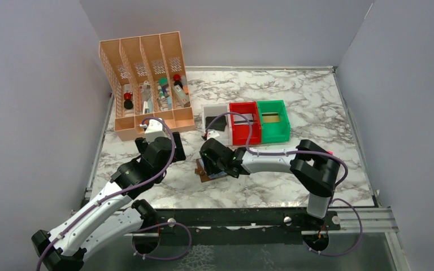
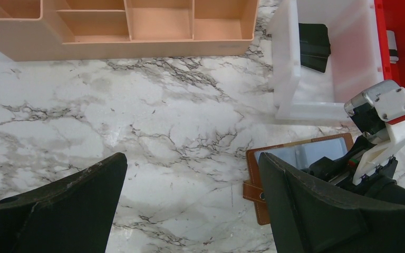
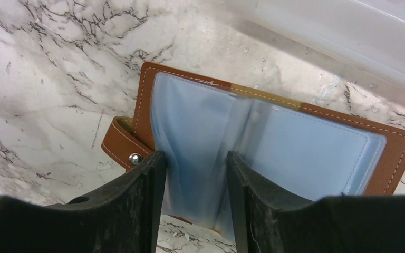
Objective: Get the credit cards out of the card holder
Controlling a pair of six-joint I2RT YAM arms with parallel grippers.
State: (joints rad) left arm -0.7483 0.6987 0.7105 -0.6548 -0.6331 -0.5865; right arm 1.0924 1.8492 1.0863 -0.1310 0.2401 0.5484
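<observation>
The right gripper's fingers (image 3: 137, 200) are standing apart with a narrow gap between them, and the right gripper (image 3: 195, 155) is squeezing the clear sleeves. The tips are straddling a strip of the clear sleeves (image 3: 316, 147) at the left half of the card holder (image 3: 274, 137). The holder is lying open and flat on the marble table (image 3: 42, 63), just in front of the white bin (image 3: 348, 31), with its snap strap (image 3: 122, 145) sticking out to the left beside the left fingertip. No separate edges of the credit cards are showing through the shiny plastic, so which pocket is loaded cannot be told from here. Judging by this pose, the step in hand is getting a pinch on one card. Doing it well probably means lowering the tips onto a sleeve mouth and catching the card's exposed edge, not the film. The pull should then run along the pocket rather than straight up, or the whole light holder is likely to lift with it. The left gripper (image 2: 192, 168) is hanging wide open and holding nothing over bare marble, just left of the holder. It looks well placed to press down the brown cover or strap as an anchor. Slippery film and a sliding holder are the likely troubles here.
</observation>
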